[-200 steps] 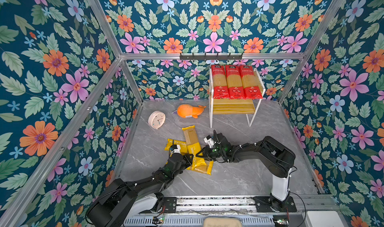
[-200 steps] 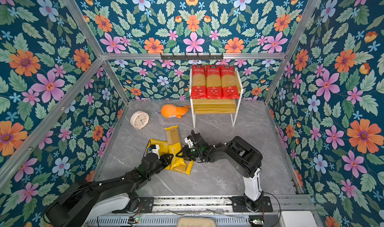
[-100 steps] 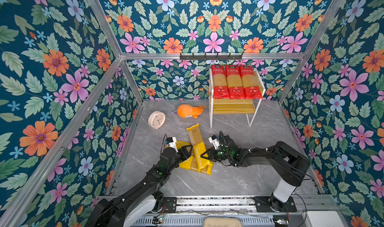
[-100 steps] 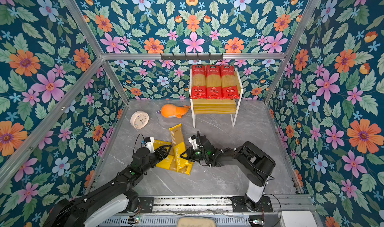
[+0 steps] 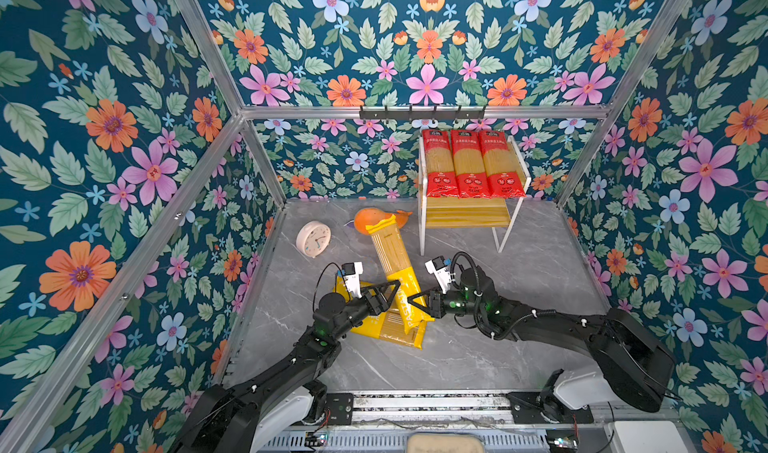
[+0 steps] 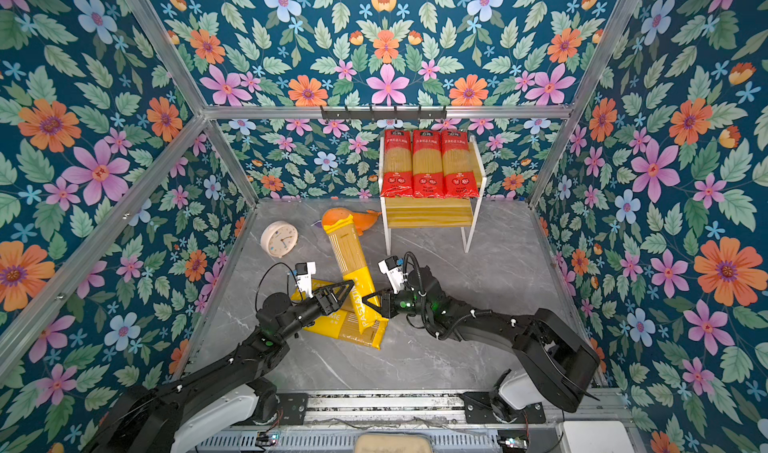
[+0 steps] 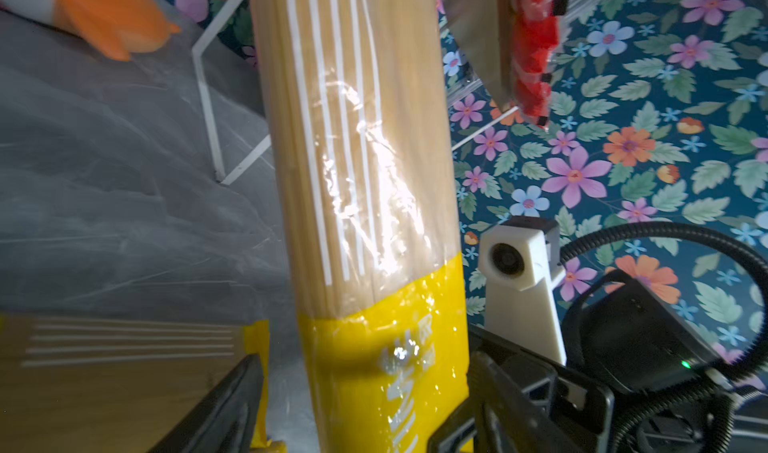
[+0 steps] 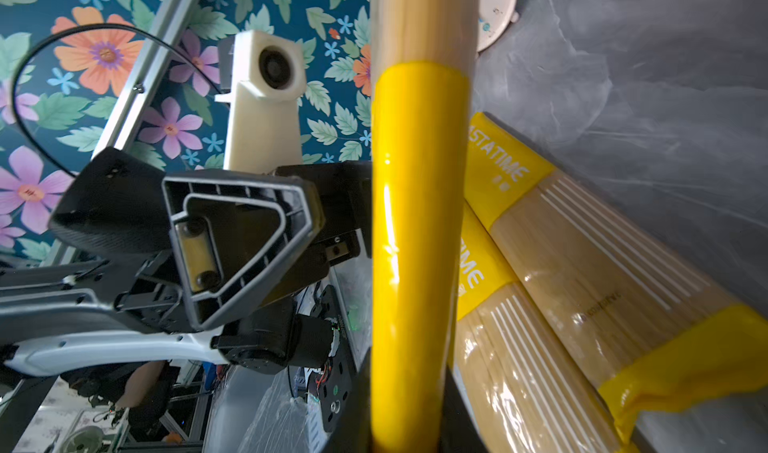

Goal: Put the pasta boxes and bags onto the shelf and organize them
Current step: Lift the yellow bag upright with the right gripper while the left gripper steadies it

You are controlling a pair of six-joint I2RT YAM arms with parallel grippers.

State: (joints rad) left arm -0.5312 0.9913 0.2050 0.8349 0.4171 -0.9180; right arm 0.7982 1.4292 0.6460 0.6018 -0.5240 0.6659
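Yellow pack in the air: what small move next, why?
Probably draw the left pincer back. It stands open around the yellow pack, which the right pincer alone grips; clearing it lets that pack swing to the lower tier of the shelf.

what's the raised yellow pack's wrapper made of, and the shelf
The raised pack seems wrapped in thin glossy plastic film: it crinkles and glares, clear in the middle and opaque yellow at the end. The shelf has boards that look like matte light wood, in slats; its thin white frame looks like painted metal, though that's not certain.
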